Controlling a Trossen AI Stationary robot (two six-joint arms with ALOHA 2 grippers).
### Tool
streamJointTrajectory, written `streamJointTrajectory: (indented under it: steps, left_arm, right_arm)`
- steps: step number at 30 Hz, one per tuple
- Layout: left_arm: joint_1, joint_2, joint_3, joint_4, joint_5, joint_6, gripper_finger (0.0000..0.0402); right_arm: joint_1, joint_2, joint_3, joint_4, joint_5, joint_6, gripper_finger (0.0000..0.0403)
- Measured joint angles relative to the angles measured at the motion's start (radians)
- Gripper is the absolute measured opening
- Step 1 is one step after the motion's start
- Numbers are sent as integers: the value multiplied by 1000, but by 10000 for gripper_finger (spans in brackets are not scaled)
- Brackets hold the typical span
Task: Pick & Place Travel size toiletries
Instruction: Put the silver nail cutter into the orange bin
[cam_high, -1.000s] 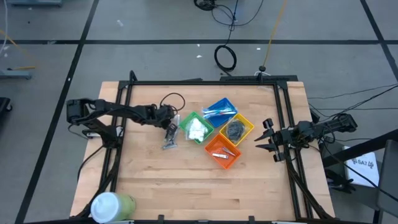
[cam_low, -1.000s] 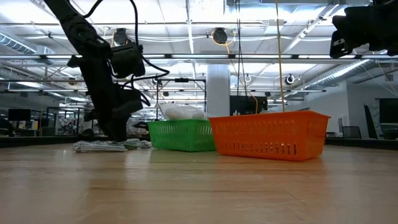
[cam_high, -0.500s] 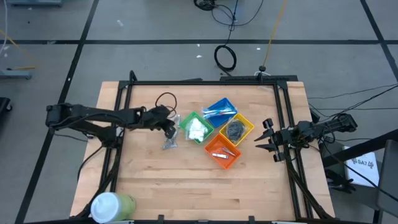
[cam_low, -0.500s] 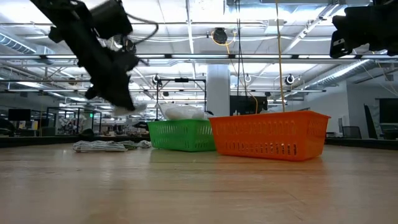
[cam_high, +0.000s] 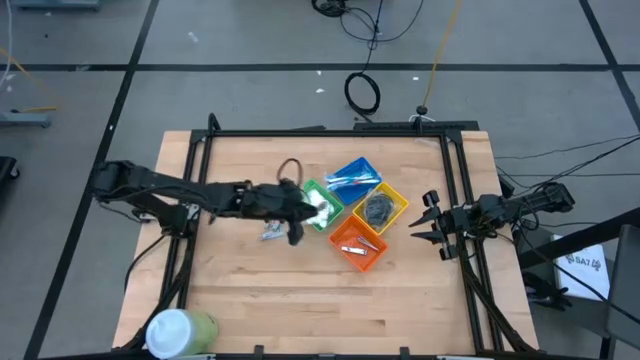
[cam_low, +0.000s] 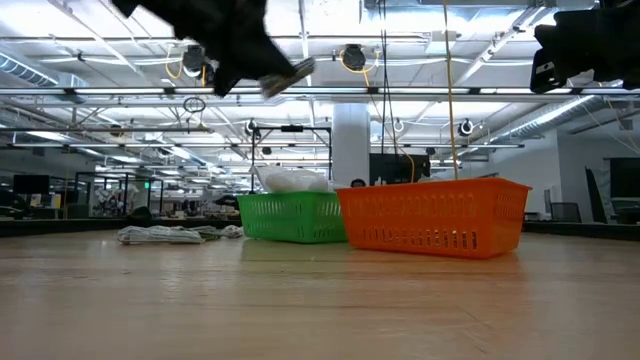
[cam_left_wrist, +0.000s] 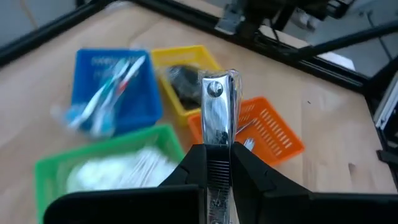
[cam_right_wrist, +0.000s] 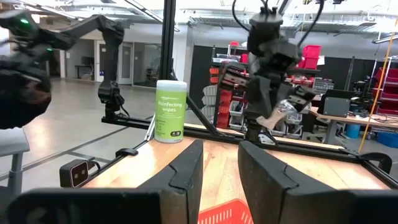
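Observation:
My left gripper (cam_high: 301, 214) hangs high above the table at the near left corner of the green bin (cam_high: 318, 207), shut on a short silver metal piece in a clear wrapper (cam_left_wrist: 217, 104). In the low view the piece (cam_low: 290, 73) sticks out ahead of the gripper (cam_low: 262, 68). A small heap of further wrapped toiletries (cam_high: 272, 232) lies flat on the table left of the green bin. My right gripper (cam_high: 430, 222) waits open at the table's right edge, nothing between its fingers (cam_right_wrist: 186, 168). My left gripper pinches the silver piece by its near end (cam_left_wrist: 217, 163) between its two fingers (cam_left_wrist: 194, 169). The fingers lie along the piece and come from the table's left, slanting downward. The rest of the piece sticks out beyond the fingertips, lifted clear of the table.
Four bins stand in a diamond at mid table: green with white packets, blue (cam_high: 353, 176) with thin sticks, yellow (cam_high: 380, 208) with dark wads, orange (cam_high: 358, 243) with silver pieces. A green-and-white cylinder (cam_high: 180, 330) stands at the near left corner.
My left gripper has risen from the heap on the table, staying shut, and swung toward the table's right, over the green bin's corner. It has tipped from pointing down partway toward level. The silver piece has come up with it, clear of the table.

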Motion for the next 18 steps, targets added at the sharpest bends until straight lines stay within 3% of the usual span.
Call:
streamJointTrajectory:
  steps: [9,18]
  left_arm:
    - [-21,333,329,-49,72,169,26]
    - [-25,614,504,-50,174,166,36]
  right_arm:
    - [0,0,0,0,0,0,91]
    - [0,0,0,-1,0,0,91]
